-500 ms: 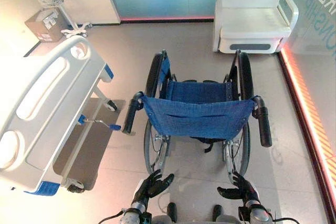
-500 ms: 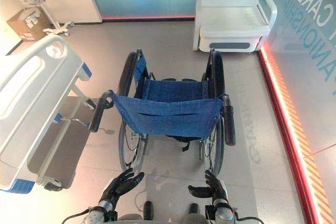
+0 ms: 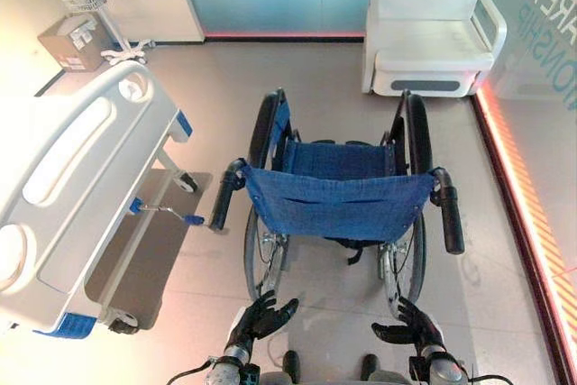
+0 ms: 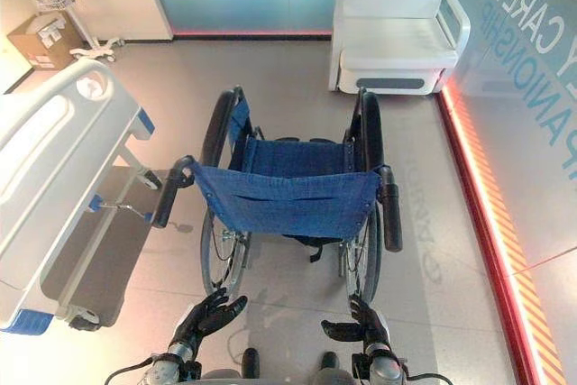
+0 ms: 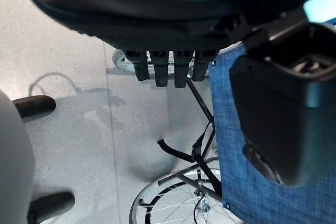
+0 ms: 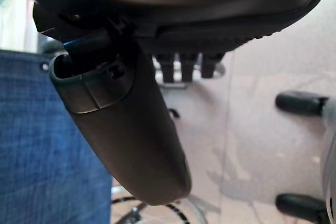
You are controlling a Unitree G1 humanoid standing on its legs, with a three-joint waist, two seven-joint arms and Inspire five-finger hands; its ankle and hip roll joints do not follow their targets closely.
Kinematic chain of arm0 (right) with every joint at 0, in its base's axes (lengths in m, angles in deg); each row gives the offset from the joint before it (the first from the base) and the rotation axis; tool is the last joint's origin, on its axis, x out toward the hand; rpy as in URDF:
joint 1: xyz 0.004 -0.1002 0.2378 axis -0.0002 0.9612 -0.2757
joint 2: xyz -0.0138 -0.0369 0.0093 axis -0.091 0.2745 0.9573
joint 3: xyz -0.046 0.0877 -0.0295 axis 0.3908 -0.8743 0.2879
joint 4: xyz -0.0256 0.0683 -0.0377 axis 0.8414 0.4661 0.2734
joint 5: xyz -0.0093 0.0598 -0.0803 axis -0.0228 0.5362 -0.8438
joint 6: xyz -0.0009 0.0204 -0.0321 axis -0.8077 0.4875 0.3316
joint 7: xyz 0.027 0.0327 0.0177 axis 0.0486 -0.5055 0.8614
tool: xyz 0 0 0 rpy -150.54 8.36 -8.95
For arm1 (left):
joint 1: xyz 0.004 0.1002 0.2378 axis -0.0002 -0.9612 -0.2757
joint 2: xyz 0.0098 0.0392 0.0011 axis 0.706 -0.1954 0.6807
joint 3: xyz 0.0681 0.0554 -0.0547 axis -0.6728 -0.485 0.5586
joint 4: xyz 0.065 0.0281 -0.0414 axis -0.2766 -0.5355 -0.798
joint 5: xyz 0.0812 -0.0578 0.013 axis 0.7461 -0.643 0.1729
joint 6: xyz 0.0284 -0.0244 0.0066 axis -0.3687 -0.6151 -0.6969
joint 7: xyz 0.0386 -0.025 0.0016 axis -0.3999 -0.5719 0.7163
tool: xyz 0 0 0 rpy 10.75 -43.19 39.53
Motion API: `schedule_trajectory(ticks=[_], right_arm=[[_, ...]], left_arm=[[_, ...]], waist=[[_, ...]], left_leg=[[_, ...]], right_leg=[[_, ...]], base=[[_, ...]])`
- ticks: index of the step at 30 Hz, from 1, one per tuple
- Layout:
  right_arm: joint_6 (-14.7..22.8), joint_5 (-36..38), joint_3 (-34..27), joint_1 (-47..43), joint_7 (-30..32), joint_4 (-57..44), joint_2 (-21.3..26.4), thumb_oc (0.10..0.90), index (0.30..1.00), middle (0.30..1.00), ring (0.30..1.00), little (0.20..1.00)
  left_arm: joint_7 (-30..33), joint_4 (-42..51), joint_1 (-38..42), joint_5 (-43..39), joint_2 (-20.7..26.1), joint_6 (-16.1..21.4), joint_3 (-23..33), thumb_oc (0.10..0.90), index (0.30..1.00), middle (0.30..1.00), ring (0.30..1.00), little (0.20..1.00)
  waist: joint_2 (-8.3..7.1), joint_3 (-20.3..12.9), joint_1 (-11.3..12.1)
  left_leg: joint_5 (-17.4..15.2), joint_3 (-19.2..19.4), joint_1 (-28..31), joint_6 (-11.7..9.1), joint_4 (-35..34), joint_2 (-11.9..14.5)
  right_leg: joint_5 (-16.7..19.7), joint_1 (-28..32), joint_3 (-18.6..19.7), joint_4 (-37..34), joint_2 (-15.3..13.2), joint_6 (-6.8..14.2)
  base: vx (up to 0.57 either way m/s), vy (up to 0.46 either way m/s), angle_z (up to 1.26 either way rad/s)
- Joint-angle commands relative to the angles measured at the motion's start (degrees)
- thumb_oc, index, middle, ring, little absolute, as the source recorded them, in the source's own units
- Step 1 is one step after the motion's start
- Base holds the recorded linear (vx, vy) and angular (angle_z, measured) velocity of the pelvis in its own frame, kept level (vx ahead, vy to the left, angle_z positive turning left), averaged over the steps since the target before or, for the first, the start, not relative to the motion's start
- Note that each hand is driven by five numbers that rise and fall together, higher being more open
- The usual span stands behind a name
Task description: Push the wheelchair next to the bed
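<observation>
Note wheelchair (image 3: 338, 196) upright on the floor (image 3: 487, 304), blue sling back turned toward the robot, big wheels on either side of the seat.

Log bed (image 3: 81, 160) to the left of the wheelchair, white end panel nearest, separated from the wheelchair by a strip of bare floor; not touching. Mark a blue-tipped crank (image 3: 167, 214) sticking out from the bed frame, near the wheelchair's left push handle (image 3: 224, 196) but apart from it.

Record left hand (image 3: 263, 316) low behind the wheelchair, below the left rear wheel, fingers (image 5: 161, 72) straight and spread, holding nothing, well short of the left push handle. Record right hand (image 3: 407, 324) low behind the wheelchair on the other side, thumb pointing inward, fingers loosely extended, also empty, clear of the right push handle (image 3: 450, 214).

Confirm in both wrist views: straight fingers in a row, wheelchair's blue fabric and spoked wheel past them, no contact.

List beyond the wheelchair: white armchair (image 3: 433, 47) ahead and to the right, cardboard box (image 3: 68, 42) and wheeled stand (image 3: 126, 50) ahead and far left. Note red-lit strip (image 3: 526, 214) along the floor to the right of the wheelchair.
</observation>
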Motion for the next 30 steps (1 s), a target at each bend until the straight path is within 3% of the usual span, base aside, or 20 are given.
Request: schedule_trajectory(ticks=[1,6,11,16,22,26,30], right_arm=[[1.6,4.8,-0.9,-3.3,-1.5,-2.4,0.6,0.8,0.9,0.9,0.9,0.9],[-1.6,12.3,-5.5,-3.0,-2.5,-10.1,3.4,0.8,0.9,0.9,0.9,0.9],[-0.4,14.1,-10.2,-3.7,-1.2,-14.4,7.5,0.8,0.9,0.9,0.9,0.9],[-0.9,15.5,-16.4,-6.6,-0.4,-17.3,14.9,0.8,0.9,0.9,0.9,0.9],[-1.6,16.5,-20.3,-10.5,2.2,-20.7,22.2,0.8,0.9,0.9,0.9,0.9],[-1.0,15.4,-21.3,-13.9,10.4,-25.5,26.9,0.8,0.9,0.9,0.9,0.9],[0.8,14.5,-21.3,-17.5,16.7,-30.4,29.5,0.8,0.9,0.9,0.9,0.9]], left_arm=[[1.5,1.4,4.6,-3.1,-0.2,2.8,2.0,0.8,0.9,0.9,0.9,0.9],[7.5,5.4,4.7,-5.8,3.4,0.6,7.5,0.8,0.9,0.9,0.9,0.9],[12.1,8.3,5.7,-6.7,8.1,-1.9,13.0,0.8,0.9,0.9,0.9,0.9],[12.6,11.5,7.4,-8.4,13.1,-4.6,17.0,0.8,0.9,0.9,0.9,0.9],[14.1,15.9,9.3,-10.0,19.1,-4.6,20.5,0.8,0.9,0.9,0.9,0.9],[19.5,18.8,12.5,-11.2,23.5,-4.1,21.6,0.8,0.9,0.9,0.9,0.9],[20.6,23.3,15.7,-15.0,26.4,-1.6,22.6,0.8,0.9,0.9,0.9,0.9]], waist=[[-1.08,0.7,0.6],[-1.82,0.1,0.5],[-1.93,-0.1,-0.1],[-1.52,-0.5,-0.5],[-1.13,-0.7,-0.5],[-1.31,-0.6,-0.6],[-1.5,-0.3,-0.7]], left_leg=[[-6.6,0.7,-0.5,3.6,4.4,-4.5],[-6.5,1.1,0.1,3.6,3.9,-4.1],[-6.4,1.7,0.6,3.5,3.4,-3.7],[-6.5,2.1,1.0,3.4,3.0,-3.7],[-6.3,1.9,1.0,3.1,2.4,-3.8],[-6.2,1.6,0.4,2.9,2.5,-3.9],[-6.1,1.4,0.0,2.7,2.6,-3.9]], right_leg=[[-3.9,-3.9,1.1,8.1,-0.4,-2.0],[-3.6,-3.5,1.5,7.7,-0.2,-1.8],[-3.6,-3.5,1.9,7.8,0.0,-1.7],[-3.8,-3.2,2.1,7.5,0.0,-1.7],[-3.7,-3.3,2.2,7.0,-0.1,-1.5],[-3.7,-3.6,2.4,6.8,-0.2,-1.4],[-3.6,-3.8,2.6,6.8,-0.1,-1.3]], base=[[0.04,-0.022,0.0],[0.04,-0.032,0.0],[0.01,0.003,-0.02],[0.01,0.024,-0.07],[0.0,0.005,0.0],[-0.02,-0.001,0.0],[-0.01,-0.004,0.01]])
